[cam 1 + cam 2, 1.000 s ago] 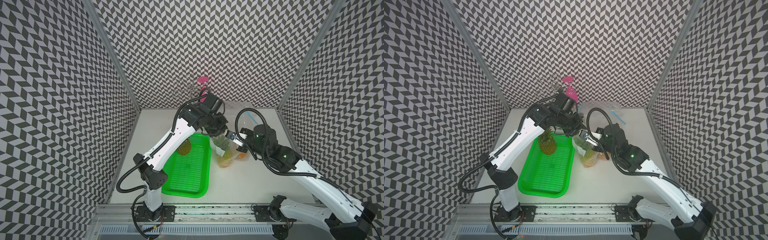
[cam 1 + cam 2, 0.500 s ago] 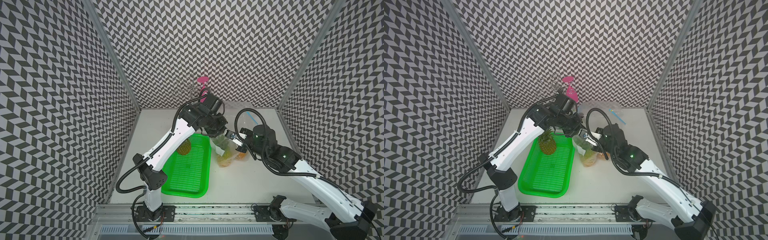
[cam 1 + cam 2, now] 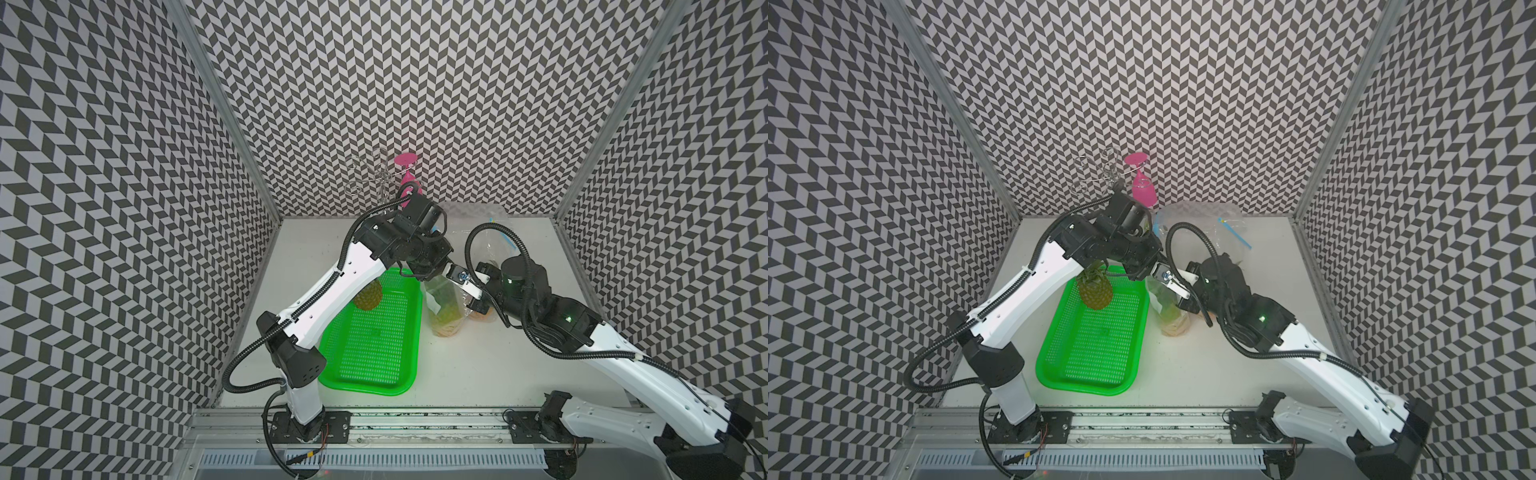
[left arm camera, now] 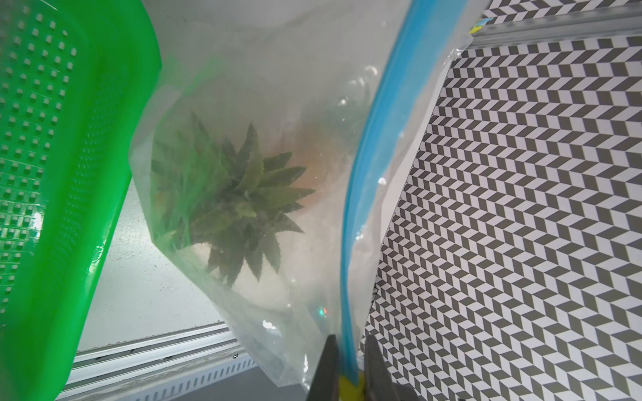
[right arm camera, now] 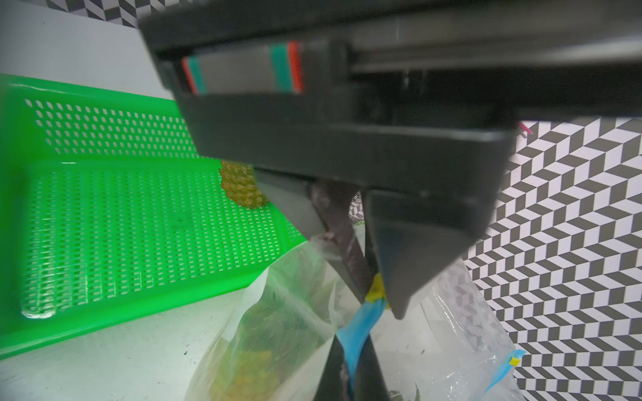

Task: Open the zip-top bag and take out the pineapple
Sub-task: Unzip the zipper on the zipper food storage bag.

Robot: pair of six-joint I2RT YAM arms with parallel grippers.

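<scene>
Beside the tray [image 3: 365, 384], the bag [image 3: 442, 309] stood upright on the table [image 3: 478, 374], with the pineapple [image 4: 236, 194] inside it, crown toward the mouth. Left claw [image 4: 350, 350] was closed on the yellow slider [image 5: 376, 294] at one end of the blue zip [image 4: 368, 173]. Right claw [image 5: 351, 361] was closed on the zip itself, just beside the slider. Along the length seen from the left wrist, the zip looked sealed, so the step in hand was judged to be the opening pull, not yet under way. Doing it well called for the right claw to act as a fixed anchor. The left would then draw the slider straight along the zip's own line, away from that anchor, with the strip taut between them. A pull off that line would likely twist the soft film, jam the slider or drag it out of the pinch. Lifting needed care too, since the bag looked heavy below and could tip against the tray. A second pineapple [image 3: 368, 297] lay in the tray.
</scene>
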